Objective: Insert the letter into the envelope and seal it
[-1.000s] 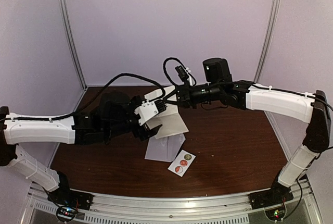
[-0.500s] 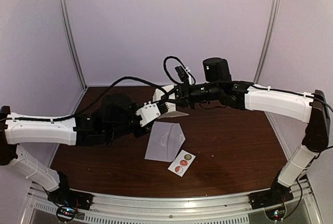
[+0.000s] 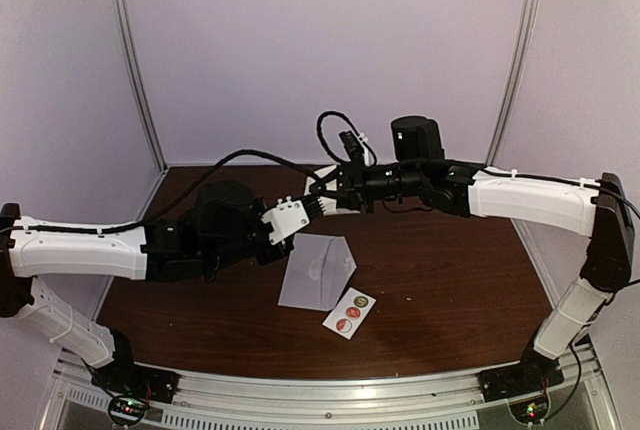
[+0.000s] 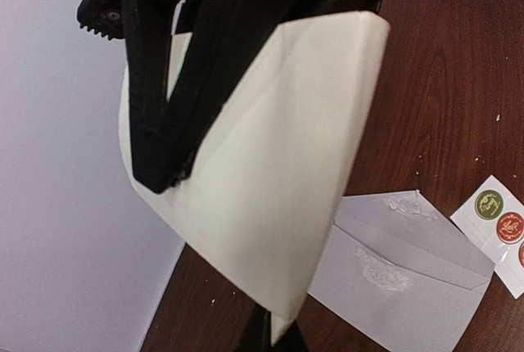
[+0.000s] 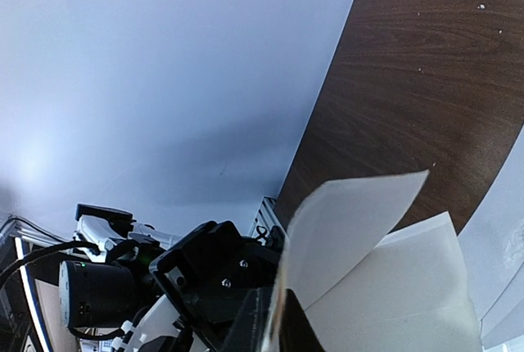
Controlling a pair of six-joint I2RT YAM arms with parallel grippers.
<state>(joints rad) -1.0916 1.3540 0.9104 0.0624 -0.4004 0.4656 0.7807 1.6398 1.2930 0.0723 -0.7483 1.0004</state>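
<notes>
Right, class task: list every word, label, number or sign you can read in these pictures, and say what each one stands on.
No text can be read anywhere in these views.
The sticker strip: round stickers, green and red among them, carry small emblems too blurred to read.
The envelope: blank, only scuffed patches.
The letter: blank on the sides shown.

Dim, purplish, grainy overhead view with bowed edges (wrist views brighter, foreground soft)
</notes>
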